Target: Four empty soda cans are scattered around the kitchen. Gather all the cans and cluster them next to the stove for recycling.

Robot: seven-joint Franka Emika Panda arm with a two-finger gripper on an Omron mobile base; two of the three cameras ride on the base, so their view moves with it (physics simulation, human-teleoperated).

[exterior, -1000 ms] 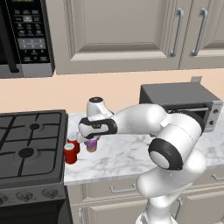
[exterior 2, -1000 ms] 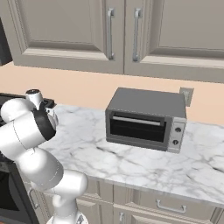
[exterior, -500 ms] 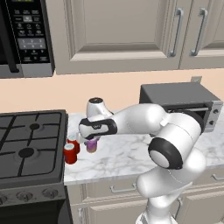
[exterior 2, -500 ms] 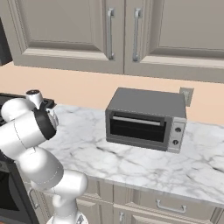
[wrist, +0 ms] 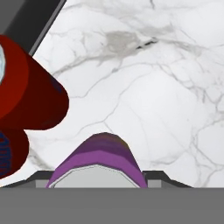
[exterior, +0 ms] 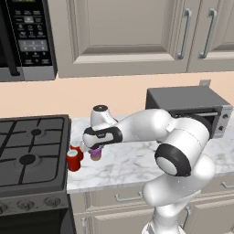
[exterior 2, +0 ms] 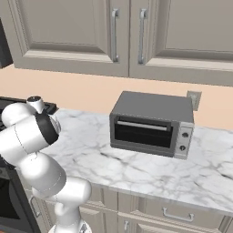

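A purple soda can (exterior: pixel 96 155) stands upright between the fingers of my gripper (exterior: pixel 95 150), low over the marble counter, just right of the stove (exterior: pixel 32 151). The gripper is shut on it. Two red soda cans (exterior: pixel 73 160) (exterior: pixel 77 148) stand close together at the counter's left edge, between the stove and the purple can. In the hand view the purple can (wrist: pixel 98 159) rises at the bottom middle between my fingers, with one red can (wrist: pixel 33 94) at the left and another red can (wrist: pixel 8 153) below it.
A grey toaster oven (exterior: pixel 192 107) (exterior 2: pixel 152 125) stands at the back right of the counter (exterior: pixel 132 160). A black microwave (exterior: pixel 25 36) hangs above the stove. Closed cabinets run along the wall above.
The gripper with the purple can has sunk slightly toward the counter. The red cans have not moved.
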